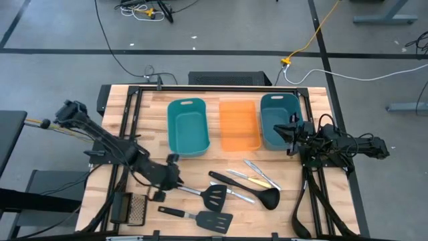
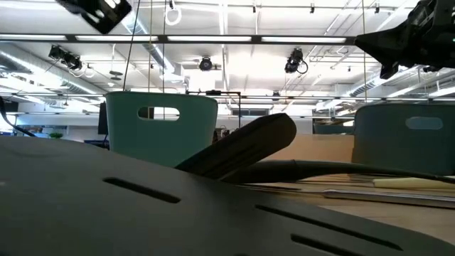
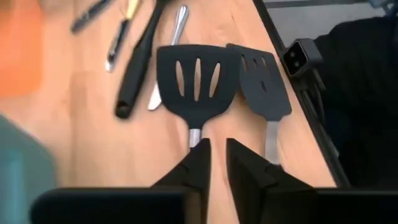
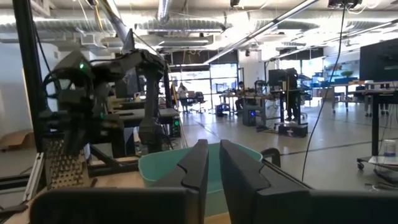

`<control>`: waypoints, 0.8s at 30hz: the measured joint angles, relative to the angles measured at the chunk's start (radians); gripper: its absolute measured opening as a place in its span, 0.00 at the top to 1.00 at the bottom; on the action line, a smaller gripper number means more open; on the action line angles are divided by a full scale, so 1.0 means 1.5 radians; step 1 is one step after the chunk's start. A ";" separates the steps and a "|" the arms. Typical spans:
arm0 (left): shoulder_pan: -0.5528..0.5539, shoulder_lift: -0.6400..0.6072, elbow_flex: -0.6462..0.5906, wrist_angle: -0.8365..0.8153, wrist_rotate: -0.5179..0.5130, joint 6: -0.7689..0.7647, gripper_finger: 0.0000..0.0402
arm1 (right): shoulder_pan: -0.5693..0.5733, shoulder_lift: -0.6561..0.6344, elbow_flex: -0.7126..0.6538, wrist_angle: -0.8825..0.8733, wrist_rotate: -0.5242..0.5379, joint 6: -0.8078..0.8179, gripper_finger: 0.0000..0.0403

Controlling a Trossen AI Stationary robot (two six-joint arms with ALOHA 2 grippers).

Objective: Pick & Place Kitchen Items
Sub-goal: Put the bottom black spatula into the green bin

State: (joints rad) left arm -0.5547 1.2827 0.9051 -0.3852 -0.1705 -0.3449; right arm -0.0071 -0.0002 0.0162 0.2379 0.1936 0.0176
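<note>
Two black slotted spatulas lie flat near the table's front: one (image 1: pixel 212 196) with a silver neck, the other (image 1: pixel 212 219) nearer the edge. To their right lie a black ladle (image 1: pixel 251 189), silver table knives (image 1: pixel 259 171) and a yellow-handled knife (image 1: pixel 259 181). My left gripper (image 1: pixel 175 179) hangs slanting down over the handle end of the first spatula (image 3: pixel 198 84), its fingers a narrow gap apart (image 3: pixel 217 152) with bare wood between them. My right gripper (image 1: pixel 289 132) waits raised at the right, by the dark teal bin, with a narrow gap (image 4: pixel 214 155) and nothing in it.
Three bins stand side by side at the back: teal (image 1: pixel 188 125), orange (image 1: pixel 239 125), dark teal (image 1: pixel 277 115). A mesh grater (image 1: pixel 137 209) lies at the front left, close beside my left arm. Bare wood shows between the bins and the utensils.
</note>
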 joint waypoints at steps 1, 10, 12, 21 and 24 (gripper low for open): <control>-0.001 0.017 0.000 0.007 0.006 -0.020 0.80 | 0.000 0.000 0.000 0.000 0.000 0.000 0.86; -0.011 0.161 0.000 0.187 0.075 -0.078 0.50 | 0.000 0.000 0.000 0.004 0.000 0.003 0.86; -0.016 0.181 0.000 0.240 0.089 -0.079 0.46 | 0.000 0.000 0.000 0.005 0.001 0.003 0.86; -0.077 0.237 0.000 0.290 0.068 -0.101 0.40 | 0.000 0.000 0.000 0.006 0.001 0.005 0.86; -0.103 0.251 0.000 0.294 0.031 -0.118 0.39 | 0.000 0.000 0.000 0.006 0.001 0.005 0.86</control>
State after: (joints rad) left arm -0.7088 1.6591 0.9047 0.0561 -0.1246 -0.5222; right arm -0.0071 -0.0002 0.0158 0.2466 0.1944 0.0257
